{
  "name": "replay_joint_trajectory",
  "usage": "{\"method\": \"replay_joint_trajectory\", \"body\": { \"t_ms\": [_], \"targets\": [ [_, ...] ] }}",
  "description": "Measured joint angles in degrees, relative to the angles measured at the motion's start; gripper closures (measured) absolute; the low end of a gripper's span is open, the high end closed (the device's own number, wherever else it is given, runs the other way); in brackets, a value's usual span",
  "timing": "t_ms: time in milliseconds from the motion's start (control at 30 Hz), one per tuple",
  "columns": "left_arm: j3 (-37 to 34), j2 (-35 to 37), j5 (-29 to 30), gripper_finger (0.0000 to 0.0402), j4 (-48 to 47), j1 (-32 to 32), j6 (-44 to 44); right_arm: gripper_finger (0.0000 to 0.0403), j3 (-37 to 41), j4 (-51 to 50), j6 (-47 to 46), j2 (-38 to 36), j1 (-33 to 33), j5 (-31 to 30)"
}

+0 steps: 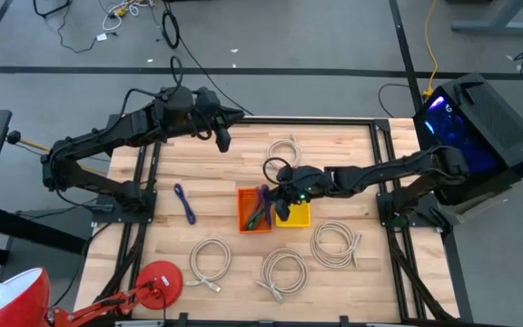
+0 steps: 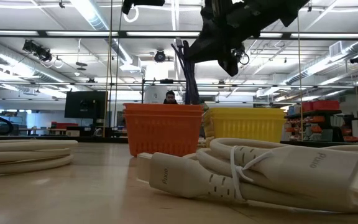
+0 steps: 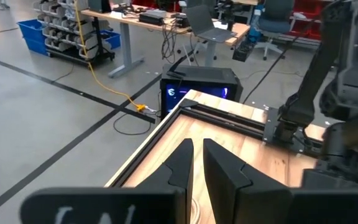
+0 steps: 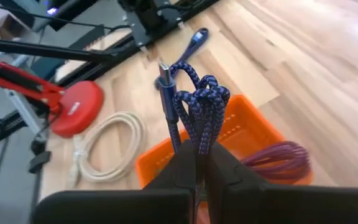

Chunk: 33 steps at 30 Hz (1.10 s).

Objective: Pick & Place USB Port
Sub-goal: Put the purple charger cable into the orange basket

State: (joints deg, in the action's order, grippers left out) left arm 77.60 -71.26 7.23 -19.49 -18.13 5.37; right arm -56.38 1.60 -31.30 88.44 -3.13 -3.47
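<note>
right tool (image 1: 282, 202) over orange bin (image 1: 252, 210), yellow bin (image 1: 298, 214) adj.

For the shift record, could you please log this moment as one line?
right gripper: shut on purple cable, above orange bin | left gripper: shut, waiting at far table edge | yellow bin: beside orange

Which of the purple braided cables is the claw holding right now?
The bundled purple cable pinched in the right claw above the orange bin. Another purple coil lies inside that bin, and a third lies loose on the table.
</note>
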Motion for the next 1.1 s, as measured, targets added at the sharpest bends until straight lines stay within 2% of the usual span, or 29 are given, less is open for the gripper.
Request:
{"method": "replay_joint_trajectory", "body": {
  "t_ms": [200,833,1100],
  "targets": [
    [0.0,0.0,0.0,0.0362,0.0,0.0,0.0,0.0398,0.0,0.1,0.8,0.0,1.3,0.2],
    [0.0,0.0,0.0,0.0362,2.0,0.0,-0.1,0.0397,-0.1,2.3,0.3,2.6,1.3,6.7],
    [0.0,0.0,0.0,0.0362,2.0,0.0,-0.1,0.0321,-0.1,2.7,0.5,2.6,1.4,7.7]
  ]
}}
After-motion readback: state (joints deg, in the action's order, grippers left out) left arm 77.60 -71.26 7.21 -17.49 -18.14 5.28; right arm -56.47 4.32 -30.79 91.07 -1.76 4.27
